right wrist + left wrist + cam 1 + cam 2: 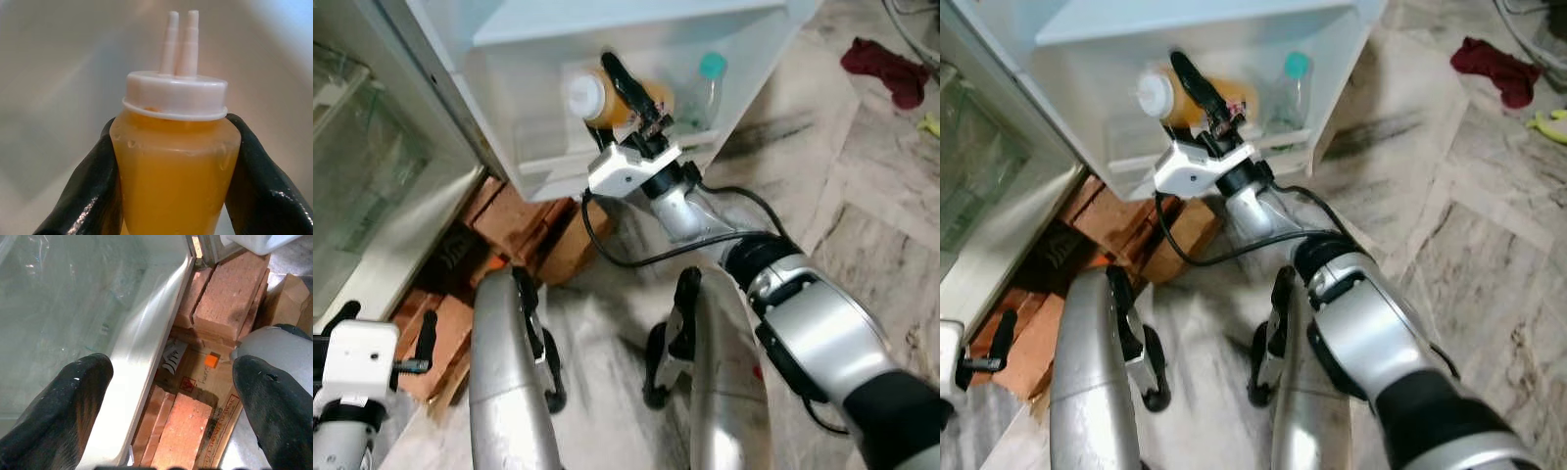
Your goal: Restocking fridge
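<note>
Black rubbery fingers [88,196] of the right gripper [628,103] clamp the orange sauce-filled squeeze bottle with a white twin-nozzle cap [175,147] by its shoulders, just under the cap. Soft plastic like this likely yields under pressure (and may ooze), so a moderate hold on the body suits it. Bottle and gripper sit at the white fridge door shelf [548,157]; beside them stands a clear teal-capped bottle [705,93]. Below, the left gripper [171,401] hangs spread, holding nothing, over red bricks [225,293].

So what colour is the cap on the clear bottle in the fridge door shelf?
Teal, on the clear plastic bottle; clearest in the left eye view.
</note>
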{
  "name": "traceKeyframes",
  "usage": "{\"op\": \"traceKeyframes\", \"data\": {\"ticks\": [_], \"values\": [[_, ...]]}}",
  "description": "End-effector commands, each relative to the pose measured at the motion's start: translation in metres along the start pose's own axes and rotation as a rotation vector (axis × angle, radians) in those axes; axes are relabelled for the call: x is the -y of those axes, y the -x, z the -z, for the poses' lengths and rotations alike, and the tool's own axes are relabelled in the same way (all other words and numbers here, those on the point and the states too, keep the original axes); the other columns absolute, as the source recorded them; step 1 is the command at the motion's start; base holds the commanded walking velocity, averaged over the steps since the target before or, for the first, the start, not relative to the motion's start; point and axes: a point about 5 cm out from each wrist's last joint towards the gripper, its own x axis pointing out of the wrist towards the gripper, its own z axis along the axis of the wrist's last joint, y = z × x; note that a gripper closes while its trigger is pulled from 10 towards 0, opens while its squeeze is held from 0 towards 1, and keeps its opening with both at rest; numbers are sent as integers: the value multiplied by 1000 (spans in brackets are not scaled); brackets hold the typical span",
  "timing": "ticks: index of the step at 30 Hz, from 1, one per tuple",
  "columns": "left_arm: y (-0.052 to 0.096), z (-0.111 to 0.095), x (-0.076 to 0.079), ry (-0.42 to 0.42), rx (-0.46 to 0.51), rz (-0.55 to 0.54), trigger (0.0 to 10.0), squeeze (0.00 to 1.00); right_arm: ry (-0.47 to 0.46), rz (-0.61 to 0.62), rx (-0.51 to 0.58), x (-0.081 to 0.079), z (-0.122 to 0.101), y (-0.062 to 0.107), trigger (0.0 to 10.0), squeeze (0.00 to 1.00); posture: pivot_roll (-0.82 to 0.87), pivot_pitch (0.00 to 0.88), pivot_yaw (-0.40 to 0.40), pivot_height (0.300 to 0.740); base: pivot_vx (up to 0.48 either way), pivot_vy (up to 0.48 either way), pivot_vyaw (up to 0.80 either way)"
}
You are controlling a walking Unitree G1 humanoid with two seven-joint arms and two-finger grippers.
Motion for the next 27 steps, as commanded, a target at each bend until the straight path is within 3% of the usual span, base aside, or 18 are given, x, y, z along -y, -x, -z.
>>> {"op": "traceKeyframes", "data": {"ticks": [1,5,11,14,20,23,24,25,27], "values": [[8,4,-5,-18,-36,5,10000,0,-48,-28,-142,-10,15,17,10000,0,282,485,-55,512,0,0,0],[10,5,-6,-22,-44,8,10000,0,-127,-37,-279,-22,25,34,10000,0,286,494,-51,512,0,0,0],[6,5,-5,-27,-46,13,10000,0,-170,-39,-300,-25,26,36,10000,0,277,479,-48,512,0,0,0],[-5,4,-1,-9,-25,18,10000,0,-367,51,-399,-13,34,34,10000,0,238,437,-58,512,0,0,0],[-37,-1,14,62,19,42,10000,0,-636,155,-530,-10,48,47,10000,0,176,343,-68,512,0,0,0],[-50,-3,20,78,35,54,10000,0,-713,169,-556,-11,51,56,10000,0,150,294,-65,512,0,0,0],[-57,-5,23,100,47,68,10000,0,-747,197,-564,-12,51,66,10000,0,132,261,-62,512,0,0,0],[-57,-5,23,100,47,68,10000,0,-747,197,-564,-12,51,66,10000,0,132,261,-62,512,0,0,0],[-71,-5,31,111,58,91,10000,0,-736,167,-547,-12,51,78,10000,0,97,210,-52,512,0,0,0]]}}
